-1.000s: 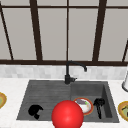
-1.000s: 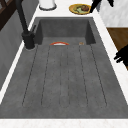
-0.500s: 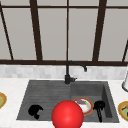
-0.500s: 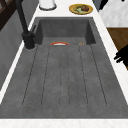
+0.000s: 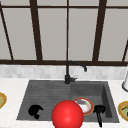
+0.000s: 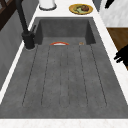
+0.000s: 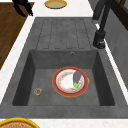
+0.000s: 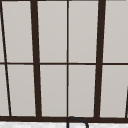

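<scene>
Front view: left hand (image 5: 34,111) curled, empty.

A home kitchen, at the sink under a window.

A dark grey sink (image 7: 22,75) with a ribbed draining board (image 6: 65,77) is set into a white marbled counter (image 5: 15,87), with a black swan-neck tap (image 5: 71,71) at its back edge and a pale tiled strip (image 5: 37,71) behind that. A large window with dark brown bars (image 8: 36,62) fills the wall above. A red-rimmed plate (image 7: 70,81) carrying food scraps lies in the basin, yellow dishes of food (image 6: 80,8) stand on the counter at both ends, and wooden flooring (image 7: 10,30) shows beside the unit.
</scene>
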Controlling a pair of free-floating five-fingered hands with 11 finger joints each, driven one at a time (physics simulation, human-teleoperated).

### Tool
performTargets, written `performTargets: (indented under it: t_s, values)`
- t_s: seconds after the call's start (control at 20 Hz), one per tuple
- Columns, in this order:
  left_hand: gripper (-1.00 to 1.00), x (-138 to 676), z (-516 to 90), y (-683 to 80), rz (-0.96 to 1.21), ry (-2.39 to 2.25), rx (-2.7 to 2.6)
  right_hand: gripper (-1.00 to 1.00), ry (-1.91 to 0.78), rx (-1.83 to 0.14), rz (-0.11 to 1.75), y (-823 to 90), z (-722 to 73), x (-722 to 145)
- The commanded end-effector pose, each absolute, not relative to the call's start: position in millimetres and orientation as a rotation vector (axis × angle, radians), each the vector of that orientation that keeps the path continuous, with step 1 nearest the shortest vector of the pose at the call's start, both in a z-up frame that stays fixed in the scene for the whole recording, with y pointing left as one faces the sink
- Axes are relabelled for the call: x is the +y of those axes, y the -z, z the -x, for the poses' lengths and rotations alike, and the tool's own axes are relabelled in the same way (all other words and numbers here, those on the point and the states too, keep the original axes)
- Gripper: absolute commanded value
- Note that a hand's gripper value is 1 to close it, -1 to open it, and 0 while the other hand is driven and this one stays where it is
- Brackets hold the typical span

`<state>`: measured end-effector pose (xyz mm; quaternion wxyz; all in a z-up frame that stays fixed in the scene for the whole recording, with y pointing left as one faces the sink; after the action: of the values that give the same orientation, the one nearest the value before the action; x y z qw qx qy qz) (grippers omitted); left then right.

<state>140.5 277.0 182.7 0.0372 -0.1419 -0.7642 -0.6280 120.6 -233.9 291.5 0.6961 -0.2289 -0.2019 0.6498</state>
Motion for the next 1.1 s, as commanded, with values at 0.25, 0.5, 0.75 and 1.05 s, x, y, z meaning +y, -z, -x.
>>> performTargets:
  t_s: [0.25,0.5,0.75,1.05]
  values:
    - [-1.0,272,-140,-183,0.434,1.916,-2.343,0.0,-1.466,-0.448,0.504,-291,-118,-233]
    - [-1.0,241,-143,-184,0.5,1.946,-2.288,0.0,-1.455,-0.456,0.511,-291,-118,-233]
    - [-1.0,212,-143,-188,0.521,1.92,-2.263,0.0,-1.45,-0.459,0.514,-291,-118,-233]
    - [-1.0,173,-147,-185,0.506,1.974,-2.264,0.0,-1.446,-0.461,0.515,-291,-118,-233]
